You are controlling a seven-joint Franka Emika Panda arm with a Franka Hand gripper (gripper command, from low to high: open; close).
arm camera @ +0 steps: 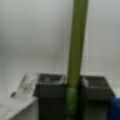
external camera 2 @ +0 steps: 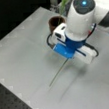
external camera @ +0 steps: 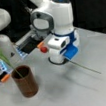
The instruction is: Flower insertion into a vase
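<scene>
Green flower stem (arm camera: 76, 50) lies low over the grey counter (external camera: 72, 91), clamped between the gripper (arm camera: 72, 85) fingers (arm camera: 50, 87), evidently for carrying, while the brown vase (external camera: 25, 81) stands apart at a front view's left, already holding one stem (external camera: 4, 59).
</scene>
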